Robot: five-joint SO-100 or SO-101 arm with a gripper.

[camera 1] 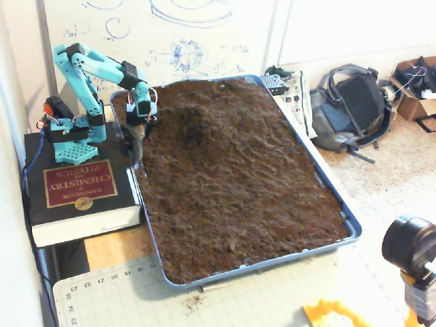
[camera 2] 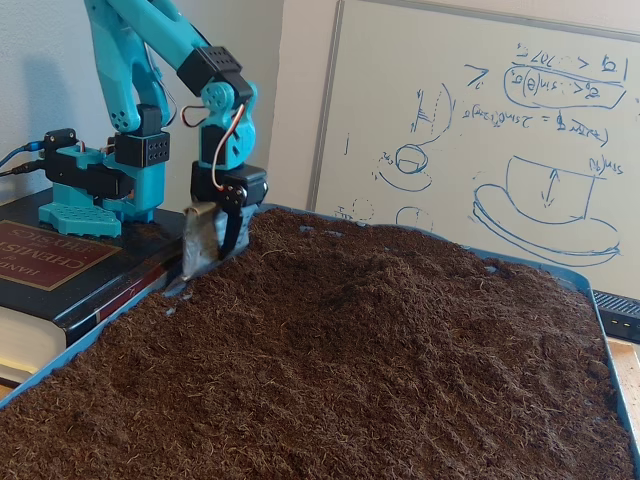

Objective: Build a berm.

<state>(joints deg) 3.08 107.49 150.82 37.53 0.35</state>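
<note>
Item: 1 turquoise arm on a chemistry handbook (camera 1: 78, 187) — its gripper (camera 1: 134, 148), fitted with a flat blade, is planted at the blue tray's (camera 1: 334, 197) left edge near the far corner; whether the jaws are clenched cannot be told. The berm (camera 1: 197, 112) — a low, indistinct mound, long axis unclear — lies just right of the gripper, toward the far edge in a fixed view.

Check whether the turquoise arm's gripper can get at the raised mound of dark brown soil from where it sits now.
Probably yes. The gripper hangs at the blue tray's edge beside the book, and the mound of dark brown soil rises close beside it with only loose soil between.
</note>
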